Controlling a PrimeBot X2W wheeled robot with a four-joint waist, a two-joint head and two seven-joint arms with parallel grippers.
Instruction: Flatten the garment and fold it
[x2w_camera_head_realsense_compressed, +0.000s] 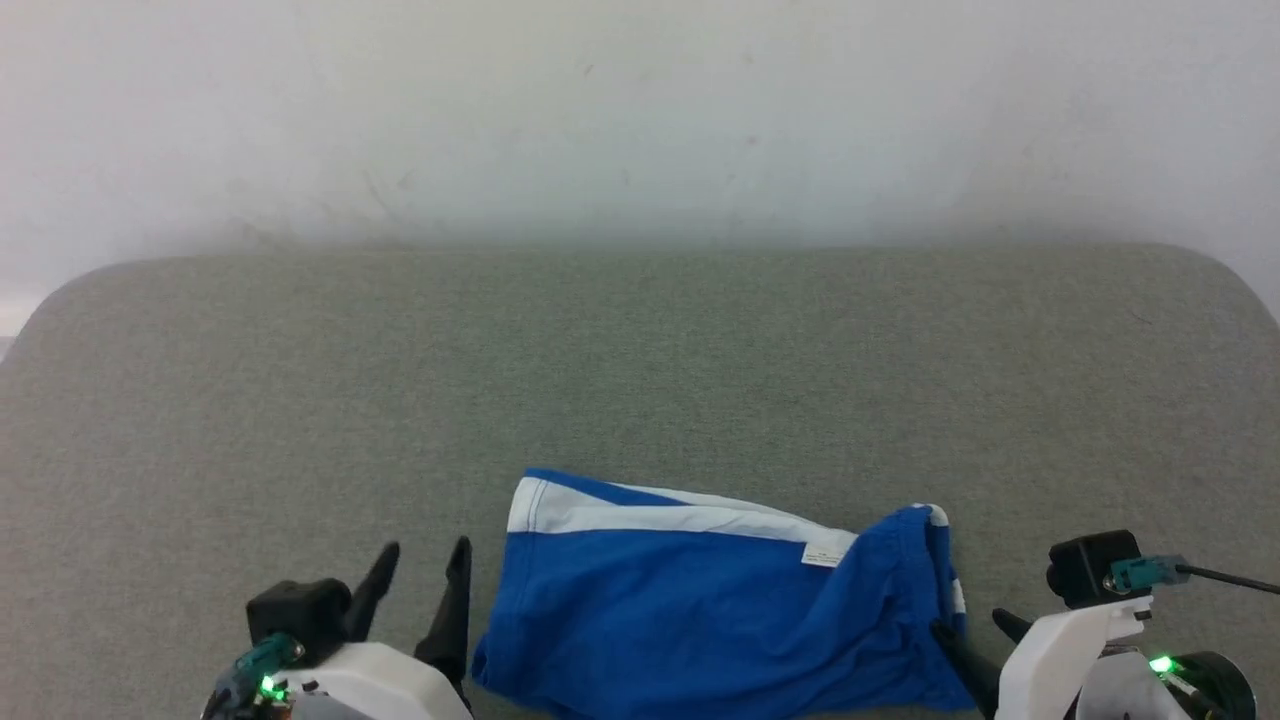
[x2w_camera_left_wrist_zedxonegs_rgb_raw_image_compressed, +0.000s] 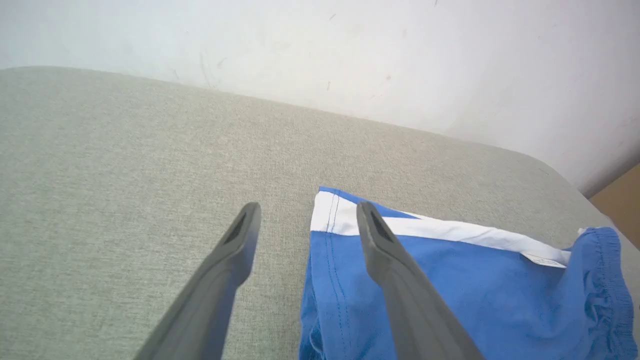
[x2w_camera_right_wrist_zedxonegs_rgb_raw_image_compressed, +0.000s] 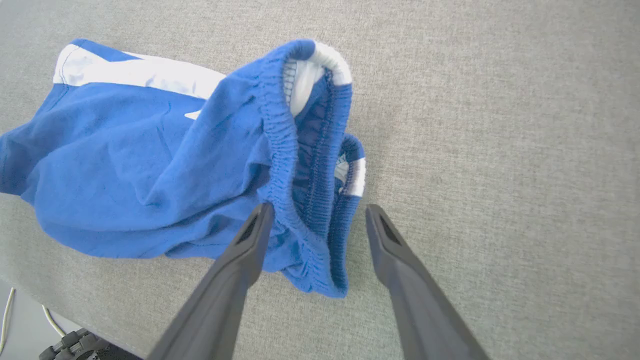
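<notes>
Lower left, the left gripper (x2w_camera_head_realsense_compressed: 425, 560) is hanging with fingers spread, gripping nothing. Lower right, the right gripper (x2w_camera_head_realsense_compressed: 970, 630) is hovering with fingers spread around the waistband end, not pinching it. The shorts (x2w_camera_head_realsense_compressed: 700, 610) are lying rumpled between them at the bottom centre of the grey table (x2w_camera_head_realsense_compressed: 640, 350), with a white wall (x2w_camera_head_realsense_compressed: 640, 120) up top.

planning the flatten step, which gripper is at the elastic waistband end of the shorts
The right gripper: the gathered waistband of the garment lies between its open fingers. The left gripper is open at the flat white-striped hem end.
</notes>
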